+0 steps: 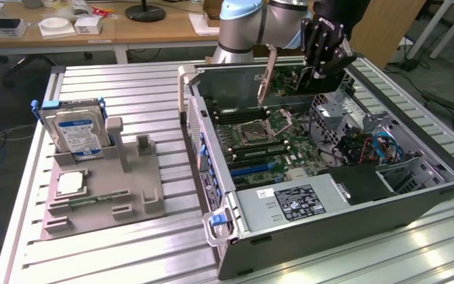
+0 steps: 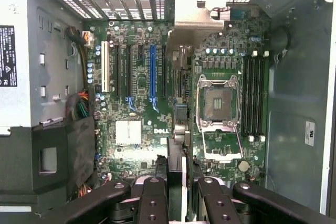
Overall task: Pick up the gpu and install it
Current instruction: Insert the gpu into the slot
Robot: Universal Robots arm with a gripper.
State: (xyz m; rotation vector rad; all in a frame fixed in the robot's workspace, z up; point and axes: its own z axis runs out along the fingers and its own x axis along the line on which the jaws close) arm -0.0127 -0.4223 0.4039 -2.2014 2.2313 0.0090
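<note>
My gripper (image 1: pixel 323 72) is shut on the gpu (image 1: pixel 288 81), a green card held on edge above the far end of the open computer case (image 1: pixel 211 195). The card's silver end bracket (image 1: pixel 268 71) hangs toward the case's rear wall. In the wrist view the gpu (image 2: pixel 178 129) appears edge-on between my black fingers (image 2: pixel 152 198), with its bracket (image 2: pixel 197 17) at the far end. It hovers over the motherboard (image 2: pixel 131 129), beside the long blue slot (image 2: pixel 152 72) and apart from the board.
A grey fixture (image 1: pixel 132 189) on the exterior view's left holds a hard drive (image 1: pixel 77 133), a processor chip (image 1: pixel 69 183) and a memory stick (image 1: pixel 93 200). Inside the case are the processor socket (image 2: pixel 218 103), the power supply (image 1: pixel 290 202) and cable bundles (image 1: pixel 377 148).
</note>
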